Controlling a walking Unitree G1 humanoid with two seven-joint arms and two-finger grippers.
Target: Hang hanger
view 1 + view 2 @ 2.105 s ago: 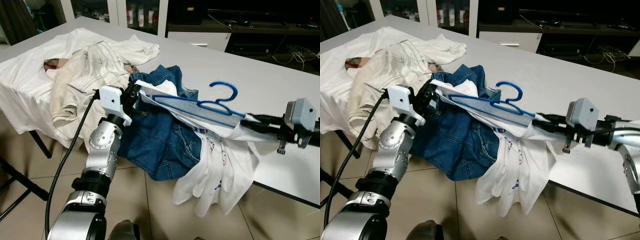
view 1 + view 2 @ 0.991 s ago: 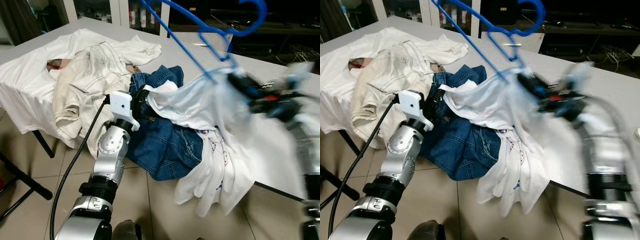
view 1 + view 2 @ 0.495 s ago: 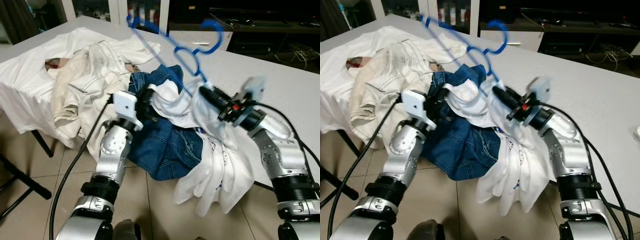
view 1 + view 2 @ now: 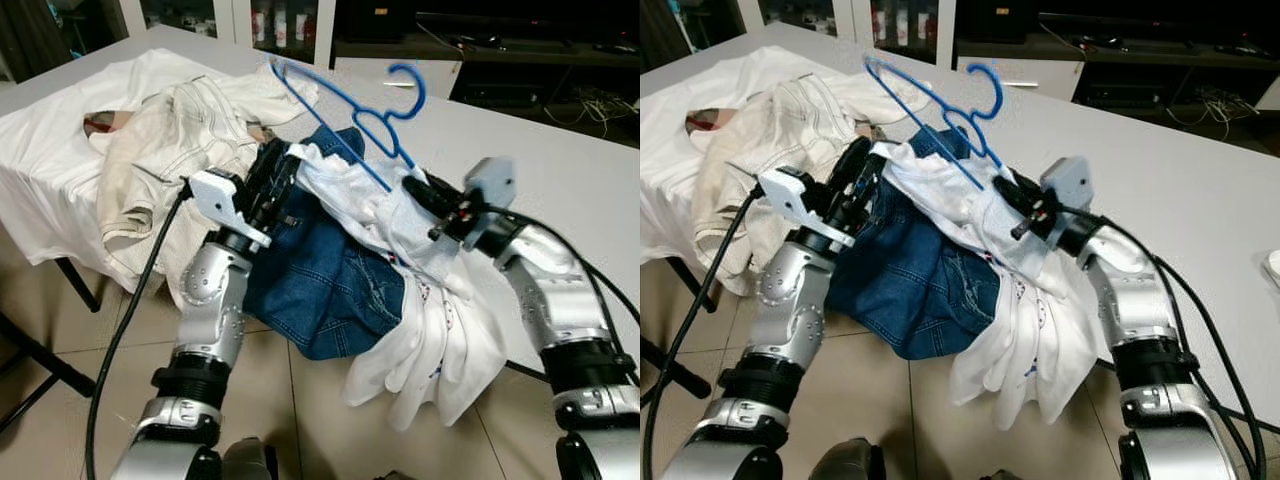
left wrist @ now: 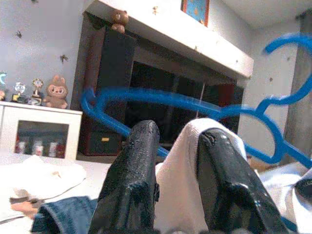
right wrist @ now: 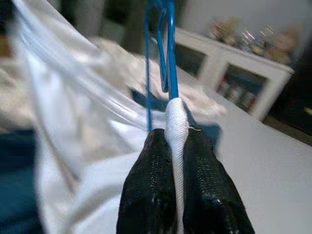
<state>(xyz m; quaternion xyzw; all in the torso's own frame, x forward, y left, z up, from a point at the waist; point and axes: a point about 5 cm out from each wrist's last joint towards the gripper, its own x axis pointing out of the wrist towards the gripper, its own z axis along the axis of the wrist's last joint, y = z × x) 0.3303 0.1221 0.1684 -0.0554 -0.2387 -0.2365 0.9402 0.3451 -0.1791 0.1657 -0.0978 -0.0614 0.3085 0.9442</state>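
A blue plastic hanger [image 4: 372, 122] stands tilted above the table, its hook [image 4: 418, 88] pointing up and its lower end tucked into a white T-shirt [image 4: 430, 330]. The shirt is stretched between both grippers and droops over the table's edge. My right gripper [image 4: 415, 190] is shut on a fold of the shirt [image 6: 175, 119] right at the hanger's lower bar [image 6: 168, 53]. To the left of it, my left gripper [image 4: 275, 172] is open at the shirt's other end, and white cloth [image 5: 178, 195] fills the gap between its two black fingers [image 5: 131, 180].
Blue jeans [image 4: 320, 290] hang over the near edge of the white table [image 4: 540, 150] below the shirt. Cream trousers [image 4: 170, 150] and white garments [image 4: 50, 150] are piled at the left. Cabinets and cables stand behind the table. Tiled floor lies below.
The right arm swung the hanger up high, then brought it down toward the left gripper. The hanger now stands lower and steadier. The left gripper has lifted a little.
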